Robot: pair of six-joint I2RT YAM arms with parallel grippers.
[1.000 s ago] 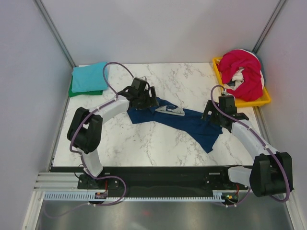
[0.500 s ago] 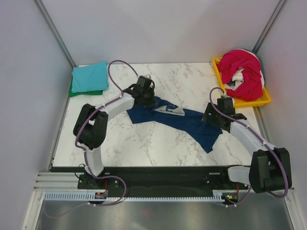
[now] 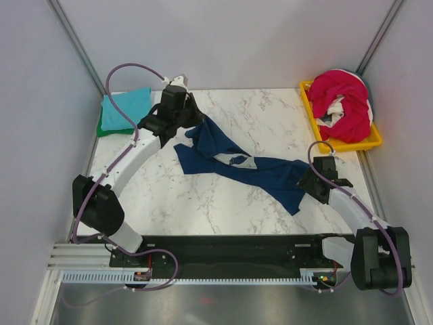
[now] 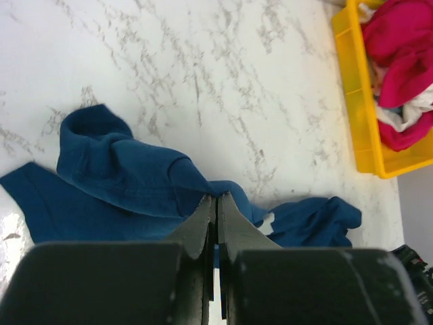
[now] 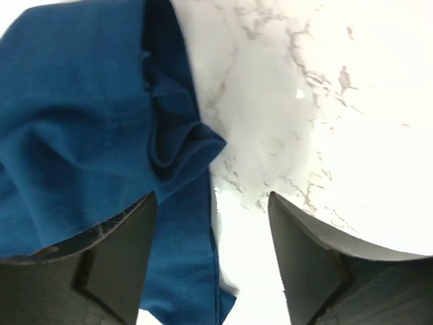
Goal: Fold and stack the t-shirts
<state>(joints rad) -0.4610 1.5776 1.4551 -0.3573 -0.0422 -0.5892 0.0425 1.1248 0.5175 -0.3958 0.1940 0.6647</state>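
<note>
The navy blue t-shirt (image 3: 260, 172) lies crumpled and stretched across the middle of the marble table, its small pale print (image 3: 242, 161) facing up. My left gripper (image 3: 189, 122) is shut on the shirt's far left edge and holds that part raised; in the left wrist view the jaws (image 4: 216, 198) pinch blue cloth (image 4: 122, 176). My right gripper (image 3: 308, 184) stands open low over the shirt's right edge; in the right wrist view its gripper (image 5: 210, 202) straddles the cloth's edge (image 5: 81, 122) and bare table.
A folded teal t-shirt (image 3: 126, 107) lies on a green one (image 3: 108, 128) at the far left corner. A yellow tray (image 3: 352, 144) at the far right holds bunched magenta-red (image 3: 345, 95) and white (image 3: 336, 108) shirts. Cage posts and walls surround the table.
My left gripper shut on the navy shirt's left edge, then pulled it up and toward the far left. My right gripper slid nearer along the shirt's right edge, its jaws narrowing slightly.
</note>
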